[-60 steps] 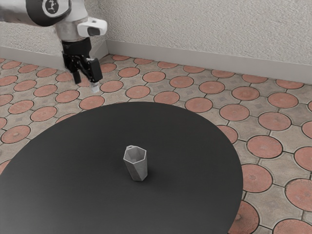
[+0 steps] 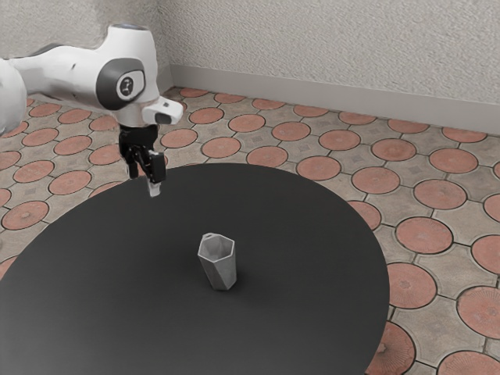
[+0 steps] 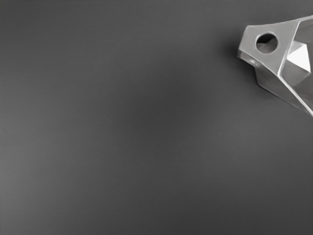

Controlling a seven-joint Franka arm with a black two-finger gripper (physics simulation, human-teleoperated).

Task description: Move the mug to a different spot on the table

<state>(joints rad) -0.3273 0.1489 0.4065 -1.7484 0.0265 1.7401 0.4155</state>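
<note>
A grey faceted mug (image 2: 217, 262) stands upright near the middle of the round black table (image 2: 101, 305), with a small ring handle on its far rim. My gripper (image 2: 148, 182) hangs open over the table's far edge toward the exterior view's left, well apart from the mug and above the tabletop, with nothing between its fingers. In the wrist view the mug (image 3: 284, 62) appears off to one side of my hand, its holed handle turned toward the camera, and the dark table (image 3: 122, 132) lies beneath.
A floor of red-brown tiles (image 2: 336, 148) surrounds the table, and a rough pale wall (image 2: 336, 39) with a baseboard runs behind. The tabletop around the mug is bare black surface.
My arm has come down and toward the exterior view's right, bringing the gripper from over the floor to above the table's far edge. The mug has not moved.
</note>
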